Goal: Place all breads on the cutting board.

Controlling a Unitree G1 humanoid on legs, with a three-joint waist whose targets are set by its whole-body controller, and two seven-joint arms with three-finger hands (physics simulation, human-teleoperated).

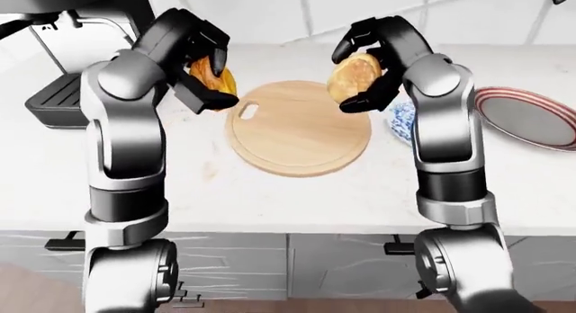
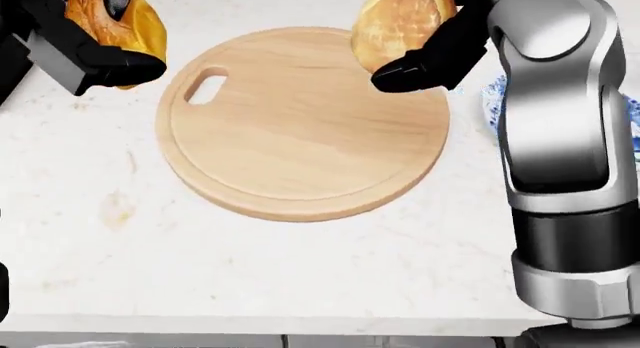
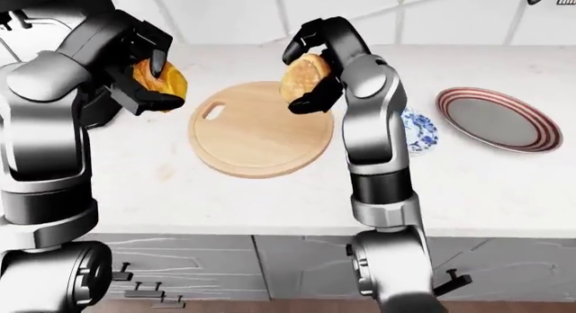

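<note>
A round wooden cutting board (image 2: 300, 123) with a handle hole lies bare on the white counter. My left hand (image 2: 95, 33) is shut on a golden croissant-like bread (image 2: 125, 22), held above the counter just left of the board. My right hand (image 2: 425, 40) is shut on a round pale bun (image 2: 398, 22), held above the board's upper right edge. Both hands show in the left-eye view, the left hand (image 1: 202, 77) and the right hand (image 1: 364, 73) either side of the board (image 1: 297, 127).
A blue-and-white patterned plate (image 3: 421, 132) sits right of the board, partly behind my right arm. A red-rimmed grey plate (image 3: 493, 119) lies farther right. A dark appliance (image 1: 59, 97) stands at the counter's left. Cabinet fronts (image 1: 297, 259) run below.
</note>
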